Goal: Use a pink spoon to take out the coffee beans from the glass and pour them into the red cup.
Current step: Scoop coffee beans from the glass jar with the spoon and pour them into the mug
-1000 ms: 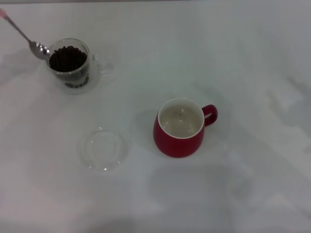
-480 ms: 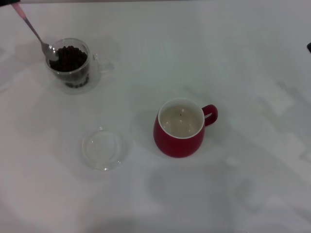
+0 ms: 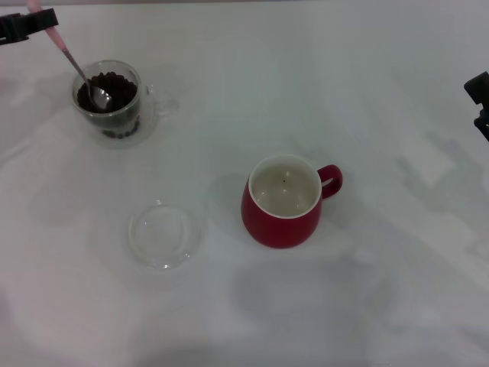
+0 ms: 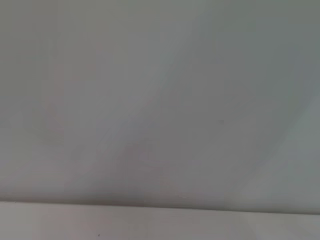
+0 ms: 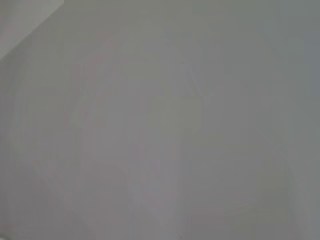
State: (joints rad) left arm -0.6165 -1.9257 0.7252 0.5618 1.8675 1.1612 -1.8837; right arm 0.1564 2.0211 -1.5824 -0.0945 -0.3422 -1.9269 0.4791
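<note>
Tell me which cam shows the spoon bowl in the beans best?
Head view. It shows the pink spoon held by the left gripper, bowl down among the coffee beans in the glass. Both wrist views show only blank pale surface, no spoon.

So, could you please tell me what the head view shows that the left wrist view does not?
Only the head view shows the work: the left pincer at the far left corner holding the pink spoon, whose bowl sits in the coffee beans in the glass. It also shows the red cup, a clear glass dish, and the right pincer at the right edge. The left wrist view alone shows nothing distinct, only a plain pale surface. Both share the white table.
</note>
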